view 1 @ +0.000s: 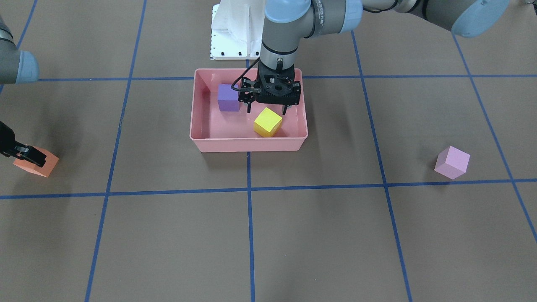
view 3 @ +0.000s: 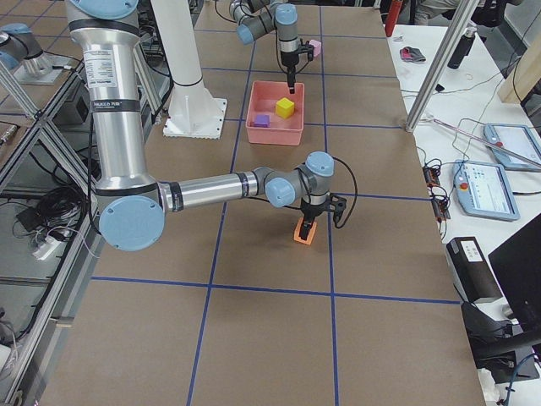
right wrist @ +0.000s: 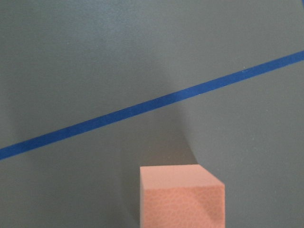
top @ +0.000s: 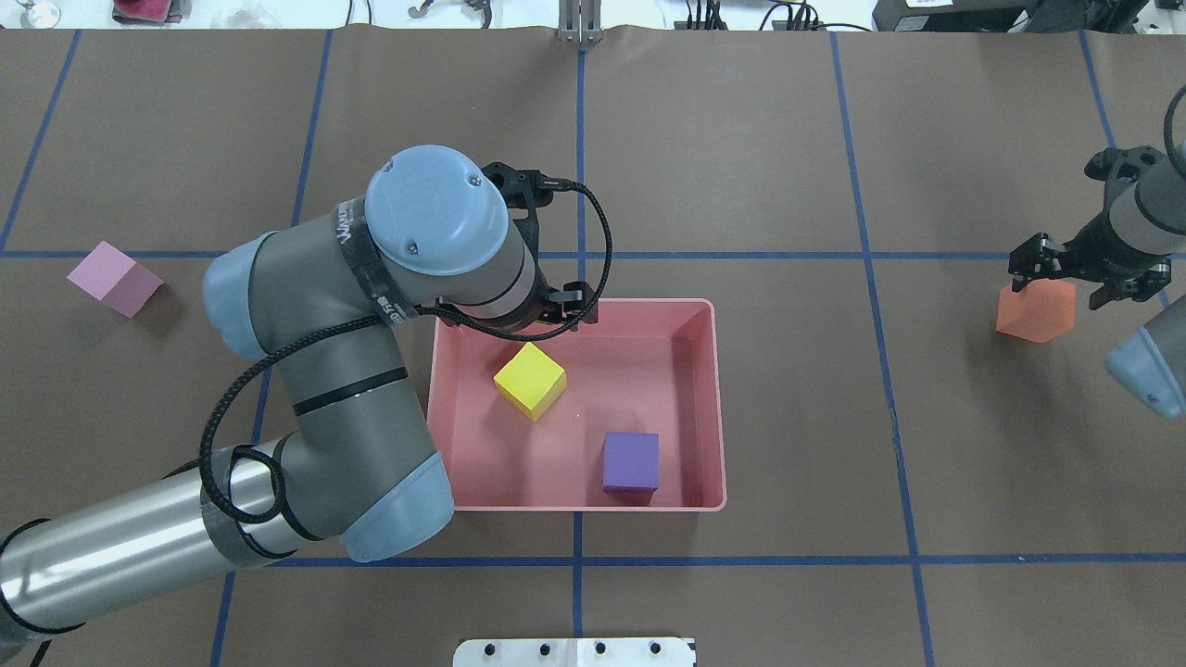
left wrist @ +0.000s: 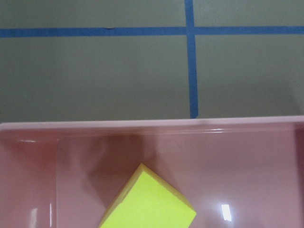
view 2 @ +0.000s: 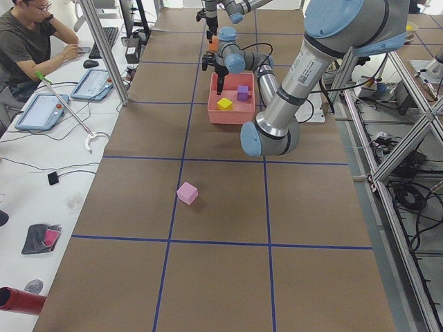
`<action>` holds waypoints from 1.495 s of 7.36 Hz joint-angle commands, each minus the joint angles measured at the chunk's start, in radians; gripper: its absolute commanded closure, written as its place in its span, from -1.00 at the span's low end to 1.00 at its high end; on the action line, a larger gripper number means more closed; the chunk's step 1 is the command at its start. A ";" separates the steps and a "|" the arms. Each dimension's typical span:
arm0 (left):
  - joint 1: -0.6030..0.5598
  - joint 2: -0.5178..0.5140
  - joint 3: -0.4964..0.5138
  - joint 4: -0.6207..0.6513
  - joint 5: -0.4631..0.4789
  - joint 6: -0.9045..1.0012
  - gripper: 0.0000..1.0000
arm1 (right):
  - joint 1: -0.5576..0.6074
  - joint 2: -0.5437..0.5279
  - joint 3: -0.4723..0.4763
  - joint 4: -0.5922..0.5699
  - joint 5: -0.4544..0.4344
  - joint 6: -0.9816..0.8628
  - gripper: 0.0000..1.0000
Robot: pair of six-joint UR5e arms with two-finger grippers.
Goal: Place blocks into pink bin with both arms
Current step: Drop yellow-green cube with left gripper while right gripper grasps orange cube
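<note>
The pink bin (view 1: 247, 144) stands mid-table and holds the purple block (view 1: 228, 97) and the yellow block (view 1: 267, 122), which lies tilted. My left gripper (view 1: 267, 110) hangs open just above the yellow block, touching nothing. The left wrist view shows the yellow block (left wrist: 149, 202) below the bin's rim (left wrist: 142, 124). The orange block (top: 1036, 313) sits on the table on my right. My right gripper (top: 1066, 278) is open directly over it. The orange block (right wrist: 181, 197) fills the bottom of the right wrist view. The light pink block (top: 116, 278) lies alone on my far left.
The white base pedestal (view 1: 230, 33) stands just behind the bin. Blue tape lines cross the brown table. My left arm's elbow (top: 371, 445) overhangs the bin's left side. An operator (view 2: 31, 41) sits at a desk beside the table.
</note>
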State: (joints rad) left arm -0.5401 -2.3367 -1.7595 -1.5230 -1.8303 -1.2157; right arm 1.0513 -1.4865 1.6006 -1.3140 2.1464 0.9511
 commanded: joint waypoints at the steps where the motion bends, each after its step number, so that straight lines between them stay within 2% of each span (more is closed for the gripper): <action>1: -0.017 0.000 -0.018 0.003 0.000 -0.001 -0.98 | 0.000 -0.003 -0.013 0.015 0.024 0.003 -0.99; 2: -0.021 0.000 -0.034 0.006 0.000 -0.002 -0.98 | -0.001 -0.011 -0.019 0.016 0.024 0.005 -0.98; 3: -0.040 0.002 -0.050 0.006 -0.001 0.002 -0.98 | -0.001 -0.012 -0.019 0.016 0.024 0.005 -0.85; 4: -0.078 0.003 -0.067 0.007 -0.007 0.010 -0.98 | -0.001 -0.017 -0.018 0.016 0.024 0.011 -0.16; 5: -0.137 0.017 -0.080 0.012 -0.030 0.013 -0.98 | -0.002 -0.017 -0.016 0.016 0.024 0.027 0.91; 6: -0.218 0.063 -0.093 0.011 -0.129 0.086 -0.98 | -0.002 -0.009 -0.011 0.016 0.027 0.035 1.00; 7: -0.304 0.150 -0.135 0.015 -0.205 0.264 -0.98 | -0.002 0.014 0.007 0.012 0.061 0.064 1.00; 8: -0.383 0.271 -0.162 0.000 -0.249 0.415 -0.98 | -0.002 0.070 0.019 0.006 0.108 0.145 1.00; 9: -0.462 0.345 -0.161 -0.002 -0.277 0.579 -0.98 | -0.005 0.139 0.033 0.004 0.116 0.260 1.00; 10: -0.531 0.423 -0.150 -0.003 -0.303 0.722 -0.98 | -0.055 0.211 0.097 -0.046 0.119 0.416 1.00; 11: -0.581 0.453 -0.105 -0.025 -0.320 0.831 -0.98 | -0.104 0.333 0.158 -0.209 0.107 0.508 1.00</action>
State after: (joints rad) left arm -1.0453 -1.9488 -1.9007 -1.5303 -2.1219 -0.5453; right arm 1.0023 -1.2829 1.6872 -1.3813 2.2580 1.3165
